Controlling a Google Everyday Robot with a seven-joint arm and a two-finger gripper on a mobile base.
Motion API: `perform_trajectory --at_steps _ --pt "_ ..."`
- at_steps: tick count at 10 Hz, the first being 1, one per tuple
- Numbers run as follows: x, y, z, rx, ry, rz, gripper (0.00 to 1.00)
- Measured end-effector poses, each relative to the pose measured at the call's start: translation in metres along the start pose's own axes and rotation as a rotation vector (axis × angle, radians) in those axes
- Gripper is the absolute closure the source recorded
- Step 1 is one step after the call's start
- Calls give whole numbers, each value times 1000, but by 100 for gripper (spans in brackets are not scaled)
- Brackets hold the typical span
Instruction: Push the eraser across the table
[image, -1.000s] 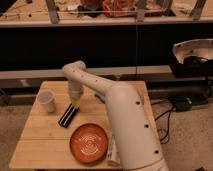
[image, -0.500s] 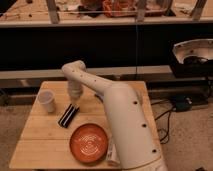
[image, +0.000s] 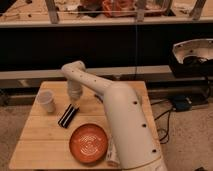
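The eraser (image: 68, 115) is a black flat block with a thin pale stripe, lying slanted on the pale-wood table (image: 35, 142) left of centre. My white arm reaches from the lower right up and over to the left, then bends down. The gripper (image: 75, 102) hangs at the arm's end, right at the eraser's upper end, touching or just above it.
A pale cup (image: 46, 101) stands left of the eraser near the table's left edge. An orange ridged plate (image: 88, 143) lies at the front, just below the eraser. My arm covers the table's right half. A dark counter runs behind the table.
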Motion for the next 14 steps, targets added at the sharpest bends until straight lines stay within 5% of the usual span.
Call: perform_trajectory --at_steps 14 --pt "-5 3 1 -16 -7 -15 98"
